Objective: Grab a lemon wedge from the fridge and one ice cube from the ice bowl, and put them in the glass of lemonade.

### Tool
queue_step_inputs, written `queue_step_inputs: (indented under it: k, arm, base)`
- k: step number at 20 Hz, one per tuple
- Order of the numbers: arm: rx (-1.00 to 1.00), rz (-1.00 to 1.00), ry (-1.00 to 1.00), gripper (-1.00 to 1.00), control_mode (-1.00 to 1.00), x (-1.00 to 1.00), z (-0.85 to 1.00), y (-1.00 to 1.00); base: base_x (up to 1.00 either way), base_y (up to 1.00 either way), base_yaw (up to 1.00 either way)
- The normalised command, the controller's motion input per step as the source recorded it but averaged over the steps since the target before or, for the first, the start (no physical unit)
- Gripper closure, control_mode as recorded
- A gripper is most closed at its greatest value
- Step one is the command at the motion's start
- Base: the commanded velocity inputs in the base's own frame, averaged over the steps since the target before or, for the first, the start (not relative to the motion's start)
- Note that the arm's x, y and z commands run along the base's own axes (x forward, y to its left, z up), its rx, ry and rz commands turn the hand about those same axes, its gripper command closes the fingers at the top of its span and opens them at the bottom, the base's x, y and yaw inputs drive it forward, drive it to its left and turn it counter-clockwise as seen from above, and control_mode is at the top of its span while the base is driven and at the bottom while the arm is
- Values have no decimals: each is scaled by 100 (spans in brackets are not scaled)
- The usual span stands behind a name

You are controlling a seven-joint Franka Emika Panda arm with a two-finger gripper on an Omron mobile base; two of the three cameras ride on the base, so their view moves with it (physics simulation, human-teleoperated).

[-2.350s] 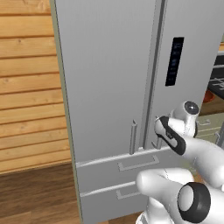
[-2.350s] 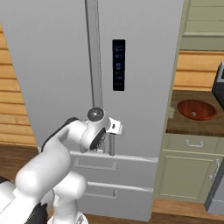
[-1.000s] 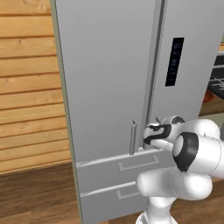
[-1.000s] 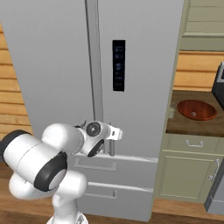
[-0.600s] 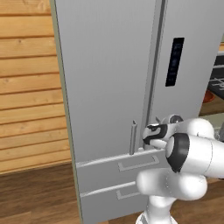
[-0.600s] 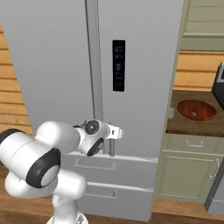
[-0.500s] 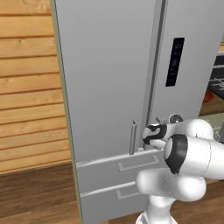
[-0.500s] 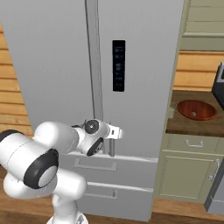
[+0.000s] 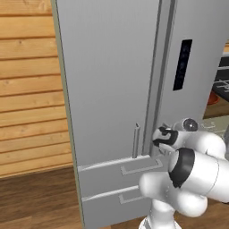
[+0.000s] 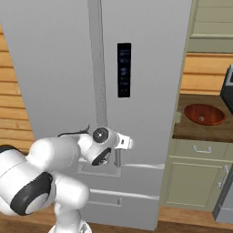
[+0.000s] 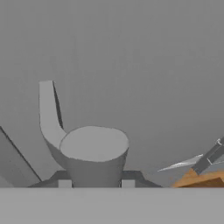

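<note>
End effector (image 11: 96, 183) clamps fridge handle (image 11: 89, 153).

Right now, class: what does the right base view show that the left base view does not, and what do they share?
Right base view alone: the ice bowl on the counter, with beige cabinets below.
Left base view alone: the fridge's left door handle in full.
Shared: the fridge with its right door slightly open, its black control panel, and the arm's jaws at a door handle.

A brown counter (image 10: 195, 132) sits to the right of a tall grey fridge (image 10: 150, 91). On it rest a round reddish-brown ice bowl (image 10: 204, 113) and, just left of it, a small pale glass of lemonade (image 10: 178, 117).
</note>
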Motion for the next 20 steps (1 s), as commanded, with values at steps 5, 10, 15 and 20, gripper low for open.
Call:
queue_step_inputs:
  k: [5, 10, 15, 20]
  arm:
    - [5, 0, 1, 100, -100, -56, 63, -85]
    - [7, 0, 0, 100, -100, -81, 53, -97]
    - [6, 0, 0, 100, -100, -75, 55, -100]
    - [3, 0, 0, -100, -100, -58, 61, -80]
  base:
    - [0, 0, 0]
    - [0, 0, 0]
    - [0, 0, 0]
    - [0, 0, 0]
